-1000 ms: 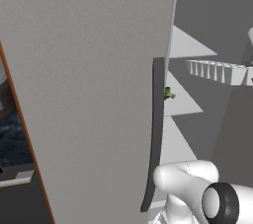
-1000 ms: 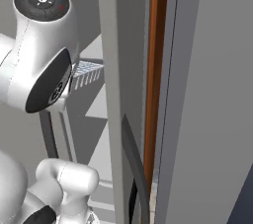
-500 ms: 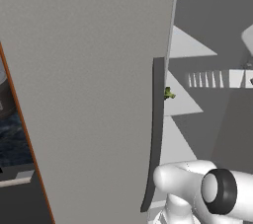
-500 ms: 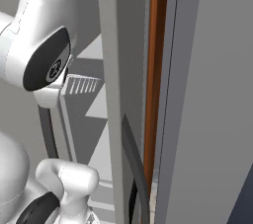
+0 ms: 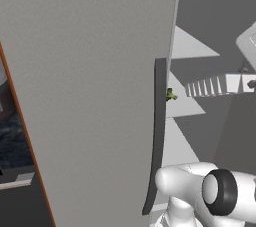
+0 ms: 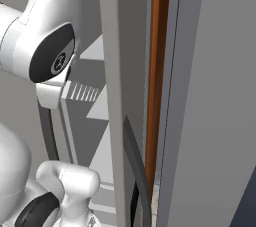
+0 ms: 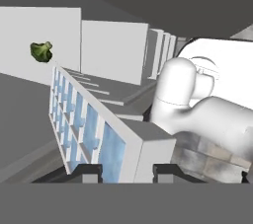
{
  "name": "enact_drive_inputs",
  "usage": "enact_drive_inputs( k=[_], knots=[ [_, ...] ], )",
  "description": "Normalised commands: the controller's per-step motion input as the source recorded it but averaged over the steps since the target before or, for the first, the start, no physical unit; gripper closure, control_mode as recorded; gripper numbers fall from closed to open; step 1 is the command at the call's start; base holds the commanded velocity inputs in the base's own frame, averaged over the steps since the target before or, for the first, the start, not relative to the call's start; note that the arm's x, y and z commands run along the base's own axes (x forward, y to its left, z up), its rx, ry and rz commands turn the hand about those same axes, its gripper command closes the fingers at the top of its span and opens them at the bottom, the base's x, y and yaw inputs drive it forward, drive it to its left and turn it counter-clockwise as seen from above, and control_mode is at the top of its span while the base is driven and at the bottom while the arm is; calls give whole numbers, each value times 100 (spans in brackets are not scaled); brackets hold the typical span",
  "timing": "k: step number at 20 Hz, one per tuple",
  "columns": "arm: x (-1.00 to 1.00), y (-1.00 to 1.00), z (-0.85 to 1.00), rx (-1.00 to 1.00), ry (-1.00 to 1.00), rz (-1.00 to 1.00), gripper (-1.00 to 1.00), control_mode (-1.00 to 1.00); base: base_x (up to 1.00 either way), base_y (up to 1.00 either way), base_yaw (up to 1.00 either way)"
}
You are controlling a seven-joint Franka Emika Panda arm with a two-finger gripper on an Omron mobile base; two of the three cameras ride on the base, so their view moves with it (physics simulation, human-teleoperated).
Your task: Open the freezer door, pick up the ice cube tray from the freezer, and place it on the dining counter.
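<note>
gripper [image 7: 127,169] clamped on near end of ice cube tray [image 7: 94,131], tray held edge-up in air inside open freezer [image 5: 210,26]; tip: pull straight back, keep clear of door edge and white shelves; tray pale bluish-white, grid of square cells; small green item [image 7: 41,51] further back

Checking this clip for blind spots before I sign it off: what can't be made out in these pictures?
- Gripper: in the hand view, fingertips cut off by the bottom edge; contact with the ice cube tray sits at that edge.
- Ice cube tray: in the left base view, right end behind the arm.
- Freezer interior: largely behind its open door.
- Small green item: in the left base view, too small to identify.
</note>
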Motion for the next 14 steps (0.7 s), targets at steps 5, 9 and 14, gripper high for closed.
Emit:
enact_drive_inputs(
  k=[5, 9, 14],
  knots=[
    [0, 0, 0, 0, 0, 0, 100, 100, -23, 0, 0],
    [0, 0, 0, 0, 0, 0, 100, 100, -87, 0, 0],
    [0, 0, 0, 0, 0, 0, 100, 100, -100, 7, 4]
  ],
)
